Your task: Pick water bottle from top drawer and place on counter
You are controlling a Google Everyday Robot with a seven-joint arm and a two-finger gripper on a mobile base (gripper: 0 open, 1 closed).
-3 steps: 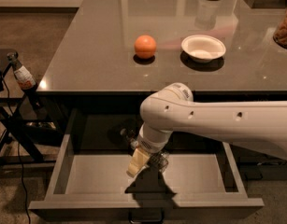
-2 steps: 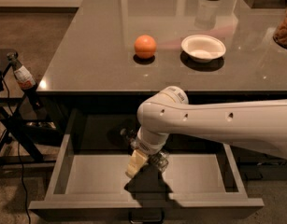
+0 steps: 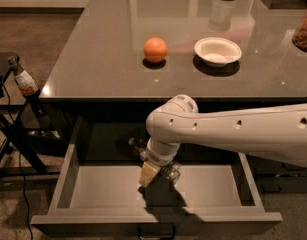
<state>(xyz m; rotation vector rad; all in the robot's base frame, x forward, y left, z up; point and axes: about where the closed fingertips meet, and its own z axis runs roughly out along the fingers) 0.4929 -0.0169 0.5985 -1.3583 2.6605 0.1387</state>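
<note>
My pincer is hanging inside the open top drawer, right against the water bottle there; I cannot tell whether it is clenching. An orange is sitting on the worktop.

light: dim indoor, warm cast, coming from above.
surface: glossy, with pale reflections at the far end, small bright specks and a reddish streak near the bowl.
orange: short dark shadow in front; same for the bowl.
top drawer: floor evenly pale, recess behind it black.
arm: brightest thing in view.
gripper: low in the top drawer, left of middle, dark shadow beneath toward the front wall.
water bottle: faint glints.
</note>
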